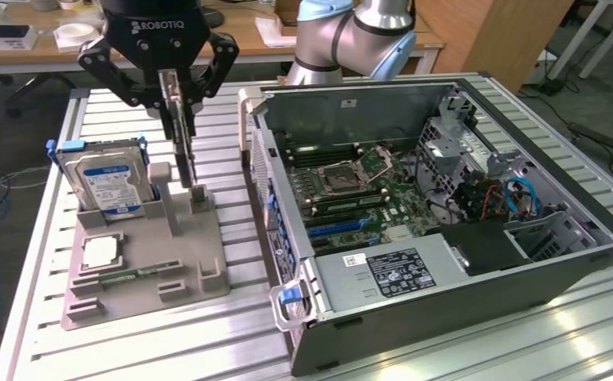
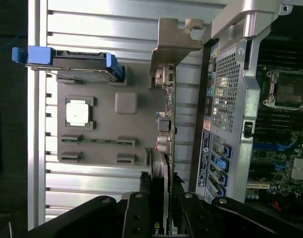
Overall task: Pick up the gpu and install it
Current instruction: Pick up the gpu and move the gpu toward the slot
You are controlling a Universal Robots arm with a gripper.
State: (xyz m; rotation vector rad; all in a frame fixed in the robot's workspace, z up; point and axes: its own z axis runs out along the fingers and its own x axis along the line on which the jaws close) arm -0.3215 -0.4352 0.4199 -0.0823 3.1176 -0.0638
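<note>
My gripper (image 1: 179,109) is clamped on the top edge of the gpu (image 1: 186,159), which hangs upright above the grey holder tray (image 1: 142,305) beside the open computer case (image 1: 465,317); judged light, stiff, fragile, best held by its board edges.

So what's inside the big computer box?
A green motherboard with a square processor socket, a grey power supply and blue cables. Whatever lies under the power supply is covered.
</note>
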